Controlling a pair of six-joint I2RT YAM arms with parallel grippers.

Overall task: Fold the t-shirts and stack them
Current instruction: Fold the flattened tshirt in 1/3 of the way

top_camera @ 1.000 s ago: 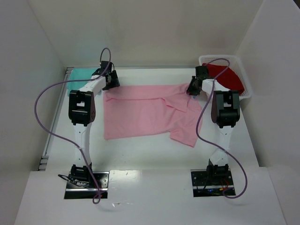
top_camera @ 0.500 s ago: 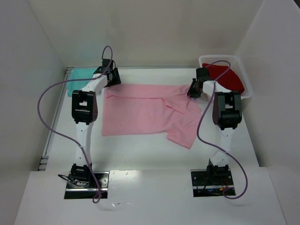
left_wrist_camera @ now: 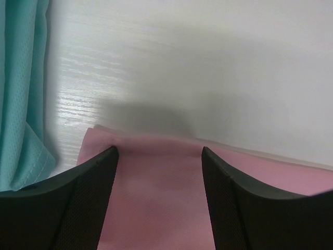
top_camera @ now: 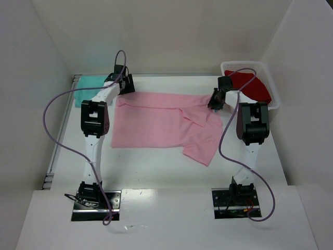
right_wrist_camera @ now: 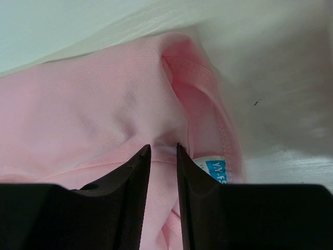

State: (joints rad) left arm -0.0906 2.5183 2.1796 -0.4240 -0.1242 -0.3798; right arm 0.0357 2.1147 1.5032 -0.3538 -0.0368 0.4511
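On counter (top_camera: pixel 151 166) middle, pink shirt (top_camera: pixel 161 122) lies partly folded, one sleeve trailing near right. My left end effector (top_camera: pixel 126 85) spread wide at shirt's far-left corner, fingers (left_wrist_camera: pixel 88 198) either side of cloth edge. My right end effector (top_camera: pixel 214 101) slightly open on pink fold at far-right corner, beside blue label (right_wrist_camera: pixel 216 169). Teal shirt (top_camera: pixel 89 83) far left. Red shirt (top_camera: pixel 252 86) in white basket (top_camera: pixel 274 102) far right.

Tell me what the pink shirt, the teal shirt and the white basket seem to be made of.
Pink shirt: soft matte knit, likely a sports mesh; a fine pinhole texture and a stitched collar seam show.
Teal shirt: a similar dotted mesh knit with a slight sheen.
White basket: probably rigid plastic, judging by its slatted walls, though it is too small to be sure.
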